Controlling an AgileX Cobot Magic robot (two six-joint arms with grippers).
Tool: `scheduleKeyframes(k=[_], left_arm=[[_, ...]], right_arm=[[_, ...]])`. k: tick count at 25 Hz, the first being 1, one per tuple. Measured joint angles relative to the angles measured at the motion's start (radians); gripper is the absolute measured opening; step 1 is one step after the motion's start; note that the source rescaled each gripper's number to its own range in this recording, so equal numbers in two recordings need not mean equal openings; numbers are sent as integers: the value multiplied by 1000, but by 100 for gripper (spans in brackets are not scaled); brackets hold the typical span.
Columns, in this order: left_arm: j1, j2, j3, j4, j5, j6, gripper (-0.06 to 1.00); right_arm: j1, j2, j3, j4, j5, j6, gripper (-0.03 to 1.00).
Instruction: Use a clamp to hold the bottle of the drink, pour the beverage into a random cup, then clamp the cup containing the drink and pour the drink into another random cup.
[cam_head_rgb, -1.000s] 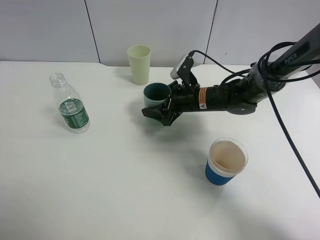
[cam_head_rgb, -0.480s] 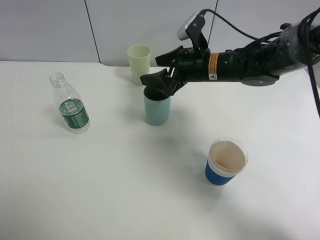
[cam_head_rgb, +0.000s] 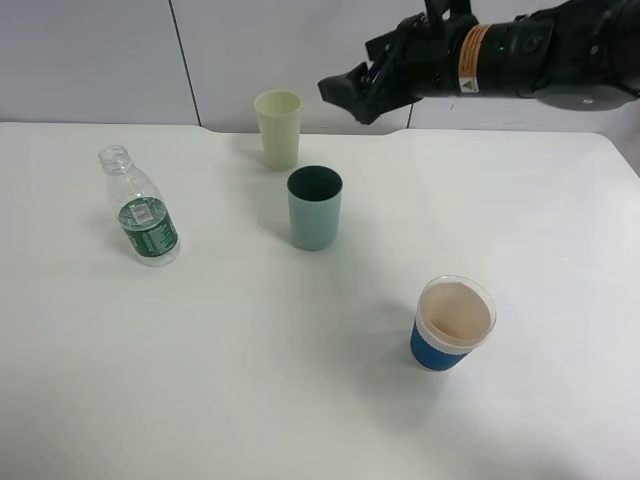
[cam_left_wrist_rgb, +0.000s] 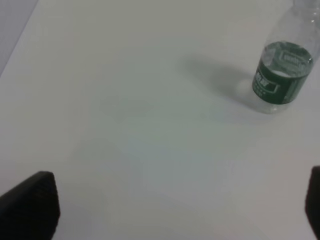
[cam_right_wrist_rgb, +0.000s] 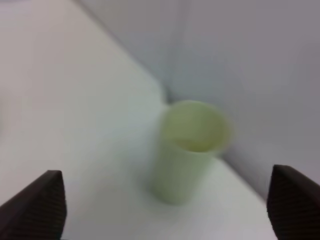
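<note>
Bottle (cam_head_rgb: 140, 207) stands upright and uncapped on the table (cam_head_rgb: 250, 380), well to the left of the teal cup (cam_head_rgb: 315, 207), which serves as landmark at the middle of the scene. It is clear plastic with a green label, and it shows no drink inside that I can make out. The left wrist view shows the same bottle (cam_left_wrist_rgb: 283, 67) at a distance, with only the dark tips of the left gripper (cam_left_wrist_rgb: 175, 205) at the frame's edges; they stand far apart, so the gripper is spread wide and holds nothing. This gripper does not appear in the high view.

Behind the teal cup and slightly to its left stands the pale cup (cam_head_rgb: 278, 128), upright, near but not touching. The teal cup itself is upright with a dark interior; whether it holds liquid I cannot tell.

Above and behind the teal cup, off to its right, the right gripper (cam_head_rgb: 352, 90) hangs in the air, well clear of the table, its jaws parted and empty. Its wrist view shows the pale cup (cam_right_wrist_rgb: 190, 150), blurred, between two widely separated fingertips (cam_right_wrist_rgb: 37, 207).

Right of the teal cup and nearer the camera sits the blue cup (cam_head_rgb: 453, 324), upright with a white rim, well apart from everything else.
</note>
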Motion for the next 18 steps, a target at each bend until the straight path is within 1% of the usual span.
scheduleKeyframes(k=[3,5,9,11,12,15,18], left_arm=[[0,0,0,0,0,0,100],[0,0,0,0,0,0,100],[0,0,0,0,0,0,100],[0,0,0,0,0,0,100],[0,0,0,0,0,0,100],[0,0,0,0,0,0,100],[0,0,0,0,0,0,100]], right_arm=[[0,-75,0,7,143,17,59],[0,-127,0,10,238,18,62],[0,-228,0,70,472,19,63],[0,-278,0,97,614,18,63],[-1,-304,0,110,668,14,63],[-24,-376,0,178,819,-32,63],[-57,-449,0,301,902,-141,63]])
